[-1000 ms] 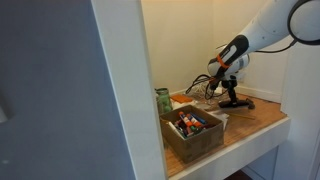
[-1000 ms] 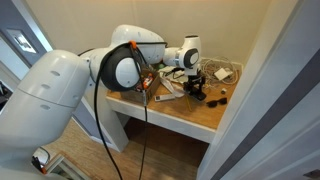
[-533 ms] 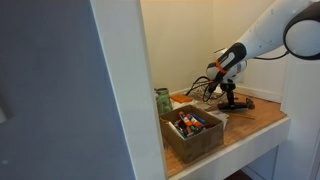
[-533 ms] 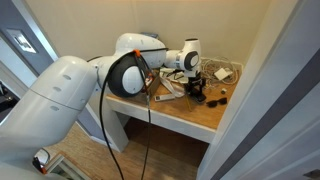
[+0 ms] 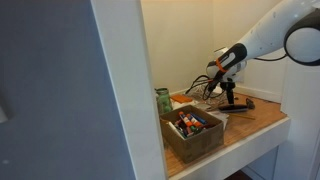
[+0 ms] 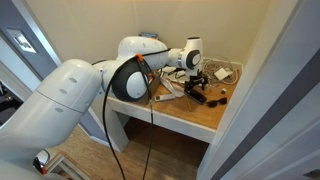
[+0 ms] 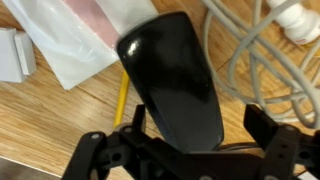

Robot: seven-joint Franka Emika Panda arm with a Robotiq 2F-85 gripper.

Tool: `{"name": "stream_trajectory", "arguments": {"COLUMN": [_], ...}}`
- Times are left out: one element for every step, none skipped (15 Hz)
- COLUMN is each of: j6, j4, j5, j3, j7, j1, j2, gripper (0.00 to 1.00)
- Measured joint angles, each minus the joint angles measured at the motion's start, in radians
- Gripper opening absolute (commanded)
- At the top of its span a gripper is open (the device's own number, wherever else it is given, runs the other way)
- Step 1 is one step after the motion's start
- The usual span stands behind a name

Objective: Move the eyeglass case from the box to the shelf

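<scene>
The dark eyeglass case [image 7: 170, 70] lies on the wooden shelf [image 7: 50, 120], and it fills the middle of the wrist view. My gripper [image 7: 200, 115] hangs right over its near end, jaws open on either side, with a gap between the case and the right finger [image 7: 265, 125]. In both exterior views the case [image 5: 237, 102] [image 6: 205, 95] rests on the shelf [image 5: 262, 120] under the gripper [image 5: 229, 88]. The brown box [image 5: 192, 135] stands at the shelf's front edge, holding several pens.
A green can [image 5: 162, 100] stands behind the box. Grey cables [image 7: 262, 50] and a clear plastic bag [image 7: 85, 30] lie beyond the case, with a yellow pencil [image 7: 122, 95] beside it. A small black item [image 6: 222, 97] lies nearby. White walls close in the shelf.
The gripper has sunk slightly toward the shelf and shifted a little. The case has just been let go on the shelf.
</scene>
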Motion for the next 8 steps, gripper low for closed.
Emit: {"name": "stream_trajectory", "arguments": {"j6": [0.0, 0.001, 0.004, 0.006, 0.007, 0.007, 0.007, 0.007], "j4": [0.011, 0.022, 0.027, 0.028, 0.028, 0.026, 0.02, 0.012], "j5": [0.002, 0.003, 0.004, 0.004, 0.004, 0.004, 0.004, 0.004], "j3": [0.004, 0.007, 0.015, 0.025, 0.034, 0.042, 0.052, 0.063], "j7": [-0.016, -0.048, -0.094, -0.149, -0.203, -0.26, -0.315, -0.37], "j1": [-0.005, -0.009, -0.014, -0.017, -0.019, -0.019, -0.018, -0.018], "j2": [-0.002, -0.006, -0.016, -0.03, -0.047, -0.066, -0.089, -0.114], "gripper": [1.0, 1.0, 1.0, 1.0, 1.0, 1.0, 1.0, 1.0]}}
